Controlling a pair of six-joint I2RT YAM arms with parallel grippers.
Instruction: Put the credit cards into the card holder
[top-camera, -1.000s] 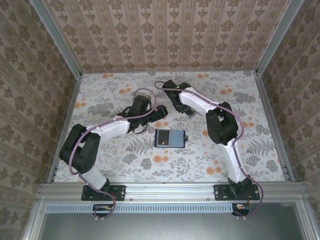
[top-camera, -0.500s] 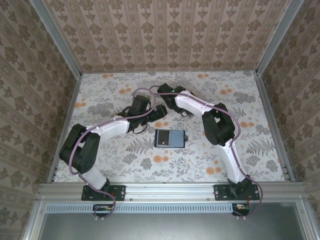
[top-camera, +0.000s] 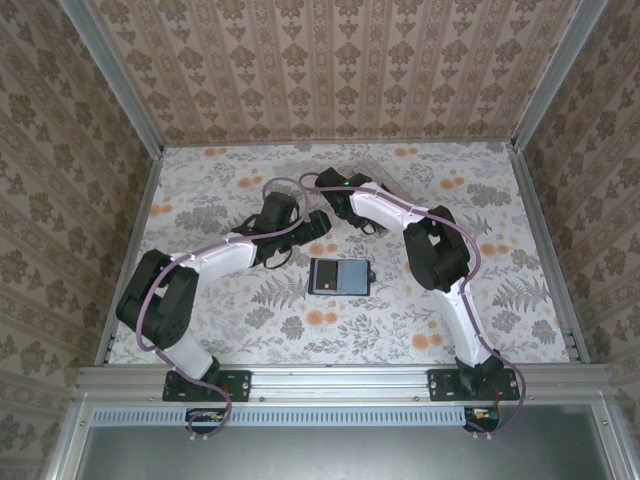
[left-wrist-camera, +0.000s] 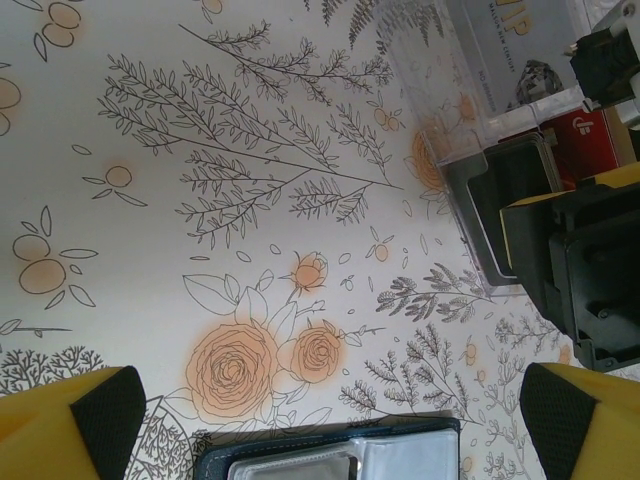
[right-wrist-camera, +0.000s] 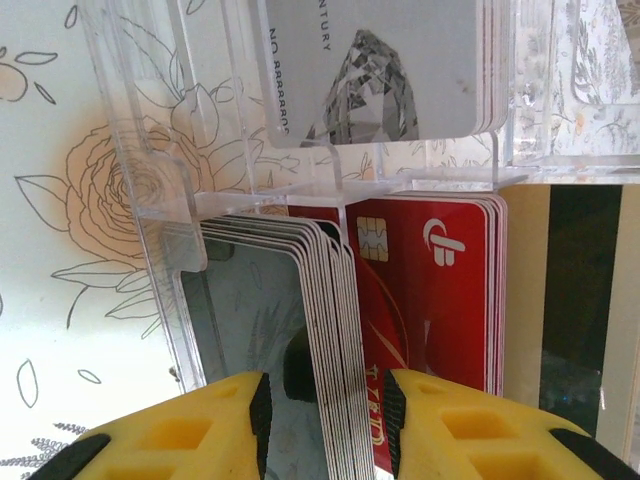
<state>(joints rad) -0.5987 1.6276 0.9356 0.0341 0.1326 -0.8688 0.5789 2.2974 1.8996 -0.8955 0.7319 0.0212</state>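
- Clear plastic box (right-wrist-camera: 150, 200) on the flowered table (left-wrist-camera: 200, 150), with the credit cards (right-wrist-camera: 330, 290) standing on edge in its compartments: dark grey cards (right-wrist-camera: 250, 300), red cards (right-wrist-camera: 440, 290) beside them, and a pale card (right-wrist-camera: 370, 70) in the next compartment.
- Right gripper (right-wrist-camera: 325, 400) down at the box, yellow fingers (right-wrist-camera: 460, 420) partly apart and straddling card edges where grey meets red. Cannot tell whether pinching them or merely set around them.
- Left gripper (left-wrist-camera: 335, 415) spread wide, grasping nothing, poised above the table beside the card holder (left-wrist-camera: 330, 455).
- Card holder navy, lying flat near the table's middle, apart from the box and nearer the arm bases. Cannot tell whether the pale panel showing on it is a card.
- Step in hand, by judgement: drawing a card out of the box, with the insertion not yet begun.
- Next move likely calls for:
  - closing on a single card rather than a bunch;
  - lifting it straight up, clear of the divider walls;
  - carrying it to the holder, perhaps with the left gripper steadying the holder.
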